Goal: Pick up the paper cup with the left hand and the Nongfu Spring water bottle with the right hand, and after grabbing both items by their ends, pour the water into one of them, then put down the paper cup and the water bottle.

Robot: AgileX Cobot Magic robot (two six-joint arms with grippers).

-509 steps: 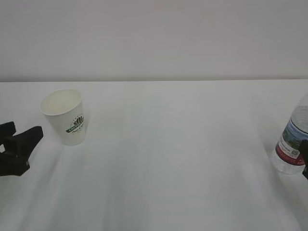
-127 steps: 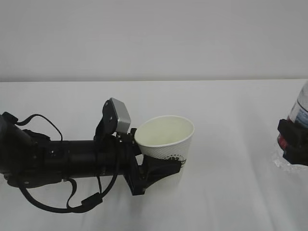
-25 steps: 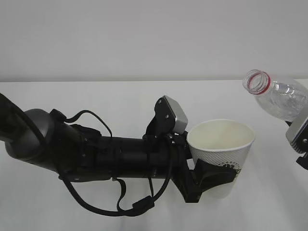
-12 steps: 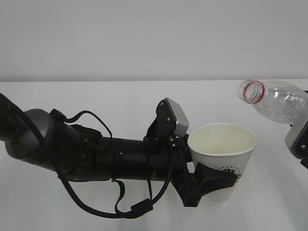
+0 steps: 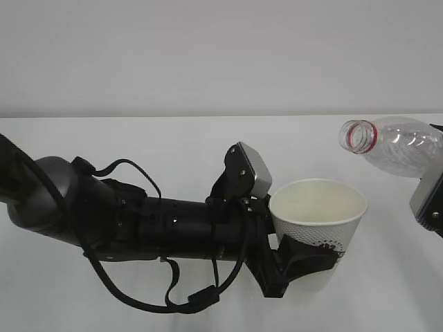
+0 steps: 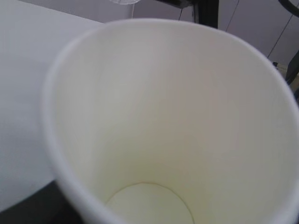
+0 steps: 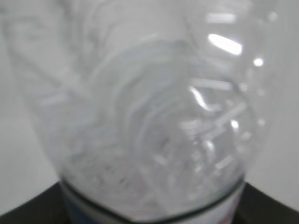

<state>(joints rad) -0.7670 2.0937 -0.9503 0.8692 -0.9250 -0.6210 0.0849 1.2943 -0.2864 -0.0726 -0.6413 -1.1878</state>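
Note:
My left gripper [image 5: 309, 258] is shut on the lower wall of the white paper cup [image 5: 319, 216], holding it upright above the table. The cup's inside [image 6: 154, 116] fills the left wrist view and its bottom looks dry. The Nongfu Spring water bottle [image 5: 400, 146] hangs tilted at the upper right. Its uncapped, red-ringed mouth [image 5: 358, 136] points left, just above and right of the cup's rim. My right gripper [image 5: 433, 205] is shut on the bottle at the frame's edge. The clear bottle [image 7: 154, 112] fills the right wrist view. I cannot make out water or any stream.
The white table [image 5: 173, 145] runs back to a plain pale wall [image 5: 208, 55]. My black left arm [image 5: 138, 221], with its cables and grey plate [image 5: 249, 166], stretches across the table's left and middle.
The bottle has tipped further over, and its mouth has moved down and left toward the cup's rim. The cup and left arm have shifted far to the right.

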